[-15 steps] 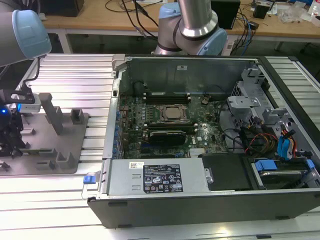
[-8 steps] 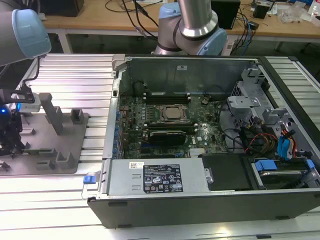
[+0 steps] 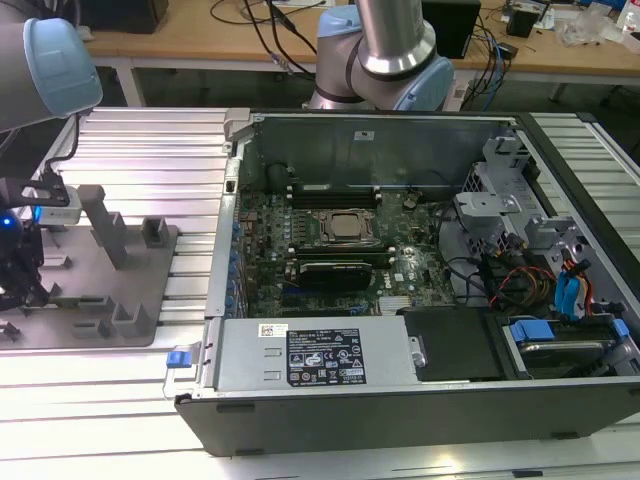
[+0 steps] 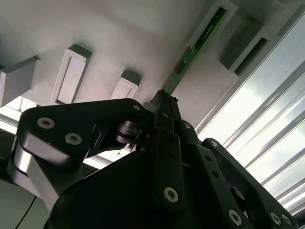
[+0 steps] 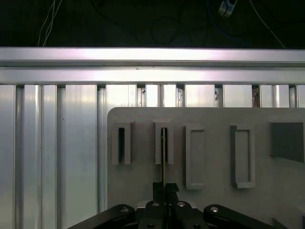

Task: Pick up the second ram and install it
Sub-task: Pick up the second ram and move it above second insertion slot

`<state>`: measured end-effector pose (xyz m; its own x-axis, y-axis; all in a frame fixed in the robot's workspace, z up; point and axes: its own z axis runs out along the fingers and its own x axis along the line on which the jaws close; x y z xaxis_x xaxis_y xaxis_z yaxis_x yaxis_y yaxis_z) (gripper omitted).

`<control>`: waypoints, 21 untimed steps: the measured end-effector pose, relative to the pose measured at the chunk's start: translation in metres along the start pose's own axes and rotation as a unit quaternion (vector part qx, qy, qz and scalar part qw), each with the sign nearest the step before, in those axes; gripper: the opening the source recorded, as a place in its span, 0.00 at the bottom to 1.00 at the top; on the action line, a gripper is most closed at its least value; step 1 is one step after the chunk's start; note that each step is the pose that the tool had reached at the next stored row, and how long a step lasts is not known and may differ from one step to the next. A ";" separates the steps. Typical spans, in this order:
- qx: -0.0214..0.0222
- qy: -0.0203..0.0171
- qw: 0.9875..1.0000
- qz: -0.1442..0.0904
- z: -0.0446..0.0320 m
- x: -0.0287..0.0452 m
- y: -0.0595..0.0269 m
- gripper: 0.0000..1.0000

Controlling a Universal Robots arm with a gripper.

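Second ram (image 4: pixel 198 45) sits on edge in the grey tray (image 4: pixel 119 38) slot so my gripper (image 4: pixel 164 98) can pinch its flat sides, and it's clamped on now.

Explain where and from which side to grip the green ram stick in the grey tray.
Pinch the second ram across its flat faces, at the middle between the slotted posts, coming from above: it stands on edge, thin side up. The gripper pinches there.
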<state>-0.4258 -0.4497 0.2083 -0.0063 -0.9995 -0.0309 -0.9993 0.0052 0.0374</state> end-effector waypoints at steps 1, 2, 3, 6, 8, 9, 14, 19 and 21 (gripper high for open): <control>0.000 0.000 1.000 0.000 -0.0010 0.0000 0.0001 0.09; 0.000 0.000 1.000 0.000 -0.0023 -0.0001 0.0001 0.09; 0.000 0.000 1.000 0.000 -0.0040 -0.0001 0.0001 0.09; 0.000 0.000 1.000 0.000 -0.0131 -0.0004 0.0005 0.09; 0.000 0.000 1.000 0.000 -0.0192 -0.0006 0.0007 0.09; 0.000 0.000 1.000 0.000 -0.0216 -0.0007 0.0008 0.09; 0.000 0.000 1.000 0.000 -0.0342 -0.0011 0.0013 0.09; 0.000 0.000 1.000 0.000 -0.0500 -0.0016 0.0018 0.09; 0.000 0.000 1.000 0.000 -0.0533 -0.0017 0.0020 0.09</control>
<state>-0.4258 -0.4496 0.2616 -0.0063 -0.9995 -0.0319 -0.9993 0.0051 0.0374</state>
